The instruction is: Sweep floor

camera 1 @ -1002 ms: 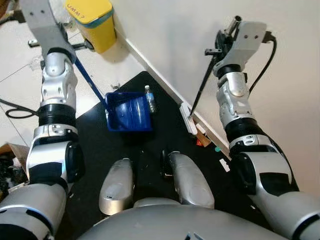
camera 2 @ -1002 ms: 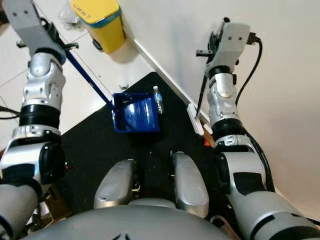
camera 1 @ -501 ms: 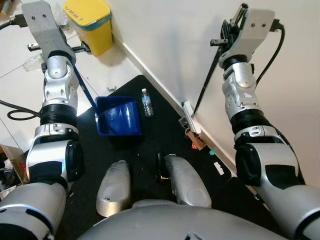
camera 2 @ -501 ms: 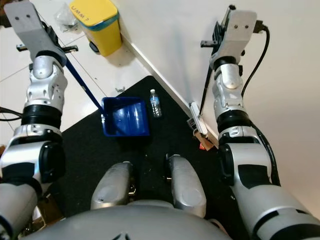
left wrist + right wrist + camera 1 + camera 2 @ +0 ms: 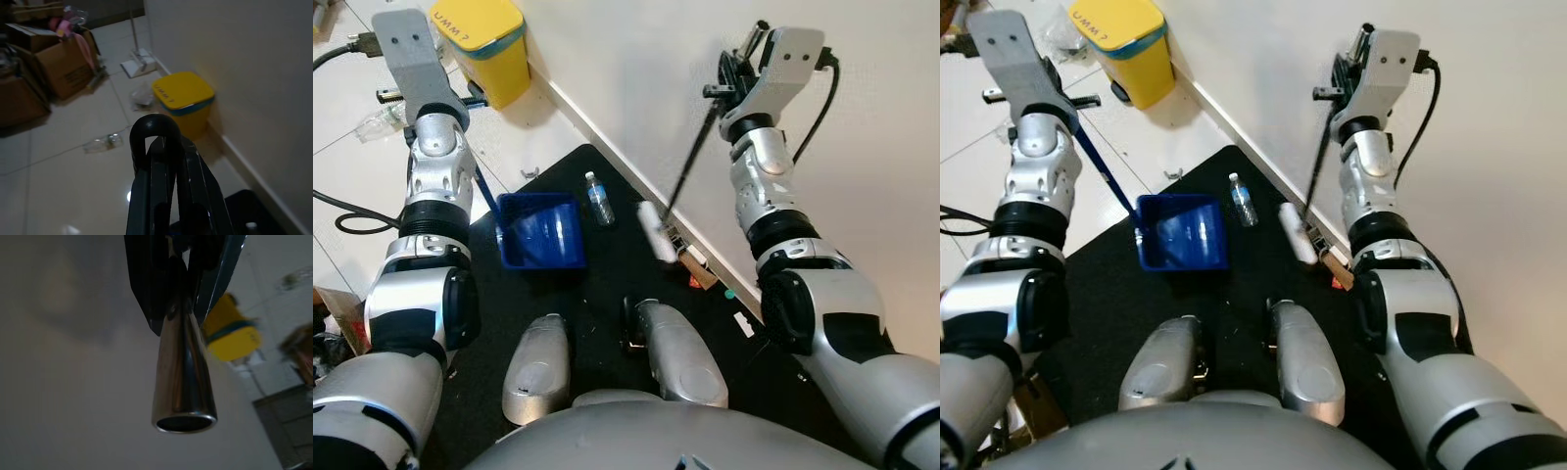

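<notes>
A blue dustpan [image 5: 543, 230] rests on the black mat [image 5: 607, 289], its long blue handle [image 5: 481, 186] slanting up to my left gripper [image 5: 460, 96], which is shut on it. In the left wrist view the fingers [image 5: 166, 196] clamp the handle's looped end [image 5: 155, 129]. My right gripper [image 5: 734, 73] is raised by the wall and shut on the broom's dark pole [image 5: 685, 162]. The metal pole end [image 5: 183, 382] sticks out past the fingers. The white broom head [image 5: 656, 232] lies on the mat, right of a small plastic bottle [image 5: 598, 199].
A yellow bin [image 5: 481, 44] stands against the white wall at the back left. A brown scrap [image 5: 700, 274] and small bits lie along the baseboard. On the tiles are a clear bottle [image 5: 102, 143], cardboard boxes [image 5: 58, 63] and a black cable [image 5: 352, 211].
The broom head swung off the baseboard onto the mat, toward the bottle. Earlier the dustpan slid left, away from the bottle. The camera view shifted a little.
</notes>
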`<state>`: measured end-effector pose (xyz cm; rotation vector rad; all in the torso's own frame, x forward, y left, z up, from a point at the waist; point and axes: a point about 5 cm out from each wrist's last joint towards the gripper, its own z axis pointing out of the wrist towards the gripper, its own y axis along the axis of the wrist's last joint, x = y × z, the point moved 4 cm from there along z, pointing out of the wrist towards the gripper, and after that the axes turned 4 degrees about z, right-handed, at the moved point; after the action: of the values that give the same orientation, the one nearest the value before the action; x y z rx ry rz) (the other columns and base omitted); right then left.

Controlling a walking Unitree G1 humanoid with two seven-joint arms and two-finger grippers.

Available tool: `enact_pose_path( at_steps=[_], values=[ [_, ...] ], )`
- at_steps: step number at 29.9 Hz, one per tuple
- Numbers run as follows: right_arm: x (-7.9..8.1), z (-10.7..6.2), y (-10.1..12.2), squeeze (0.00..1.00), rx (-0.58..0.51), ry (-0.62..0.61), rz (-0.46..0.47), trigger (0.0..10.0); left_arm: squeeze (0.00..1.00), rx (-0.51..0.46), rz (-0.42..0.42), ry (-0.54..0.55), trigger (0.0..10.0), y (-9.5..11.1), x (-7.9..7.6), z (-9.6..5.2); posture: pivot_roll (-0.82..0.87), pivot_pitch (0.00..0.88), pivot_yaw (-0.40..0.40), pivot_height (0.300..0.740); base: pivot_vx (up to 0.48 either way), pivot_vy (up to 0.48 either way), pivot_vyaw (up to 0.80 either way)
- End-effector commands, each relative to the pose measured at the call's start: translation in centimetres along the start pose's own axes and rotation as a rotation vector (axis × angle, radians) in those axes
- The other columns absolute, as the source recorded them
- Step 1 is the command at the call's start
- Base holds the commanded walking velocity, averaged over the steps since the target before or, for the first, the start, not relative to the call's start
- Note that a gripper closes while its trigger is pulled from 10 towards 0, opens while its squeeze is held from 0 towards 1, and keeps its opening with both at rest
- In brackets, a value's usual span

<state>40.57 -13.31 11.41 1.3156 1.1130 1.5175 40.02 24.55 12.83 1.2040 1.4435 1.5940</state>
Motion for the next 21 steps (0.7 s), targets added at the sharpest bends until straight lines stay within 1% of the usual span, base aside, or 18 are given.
enact_pose_path(
  at_steps=[1, 3, 5, 12, 19, 21],
  values=[
    [-0.3, 0.0, 0.0, 0.00, 0.002, -0.006, -0.047, 10.0, 0.00, -0.034, 0.030, 0.028, 10.0, 0.5, 1.1, 0.3, 0.25, 0.116, -0.031, 0.740, 0.000, 0.000, 0.00],
    [-0.6, -0.1, 0.0, 0.00, -0.001, -0.019, -0.104, 10.0, 0.00, -0.033, 0.026, 0.031, 10.0, 0.3, 1.2, 0.2, 0.26, 0.119, -0.035, 0.740, 0.000, 0.000, 0.00],
    [-0.8, 0.0, 0.3, 0.00, -0.012, -0.027, -0.126, 10.0, 0.00, -0.032, 0.022, 0.033, 10.0, 0.1, 1.1, 0.1, 0.26, 0.119, -0.044, 0.740, 0.000, 0.000, 0.00],
    [-1.2, 0.6, 1.9, 0.00, -0.058, -0.027, -0.137, 10.0, 0.00, -0.039, 0.008, 0.030, 10.0, -0.1, 0.8, -0.4, 0.26, 0.136, -0.056, 0.740, 0.000, 0.000, 0.00],
    [-1.2, 0.6, 1.8, 0.00, -0.050, -0.025, -0.137, 10.0, 0.00, -0.043, 0.001, 0.025, 10.0, -0.3, 0.8, -0.5, 0.27, 0.147, -0.051, 0.740, 0.000, 0.000, 0.00],
    [-1.1, 0.6, 1.7, 0.00, -0.047, -0.023, -0.136, 10.0, 0.00, -0.050, -0.005, 0.022, 10.0, -0.1, 0.8, -0.5, 0.28, 0.162, -0.043, 0.740, 0.000, 0.000, 0.00]
  ],
)
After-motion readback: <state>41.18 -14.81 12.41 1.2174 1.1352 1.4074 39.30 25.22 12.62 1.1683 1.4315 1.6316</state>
